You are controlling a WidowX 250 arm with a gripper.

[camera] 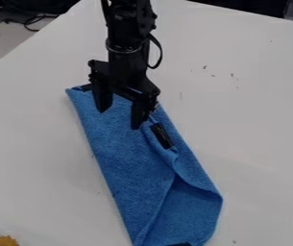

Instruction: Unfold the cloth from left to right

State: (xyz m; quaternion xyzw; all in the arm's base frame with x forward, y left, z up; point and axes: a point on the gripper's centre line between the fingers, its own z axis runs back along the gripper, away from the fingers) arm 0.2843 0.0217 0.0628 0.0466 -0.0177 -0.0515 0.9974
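Observation:
The gripper (121, 120) hangs over the upper part of the blue cloth (126, 163), its two fingers apart with only cloth surface visible beneath them. Folded into a long strip, the cloth runs from upper left to lower right on the white table. A folded layer lies along its right side, with a loose edge and a black patch (161, 135) just right of the gripper. Toward the bottom the layers part in a curved fold. Whether the fingertips touch the cloth, I cannot tell.
The white table (238, 120) extends around the cloth, with small dark specks on it. A yellow-orange object (6, 240) and a black item sit at the bottom left corner. Cables (30, 19) lie beyond the table's upper left edge.

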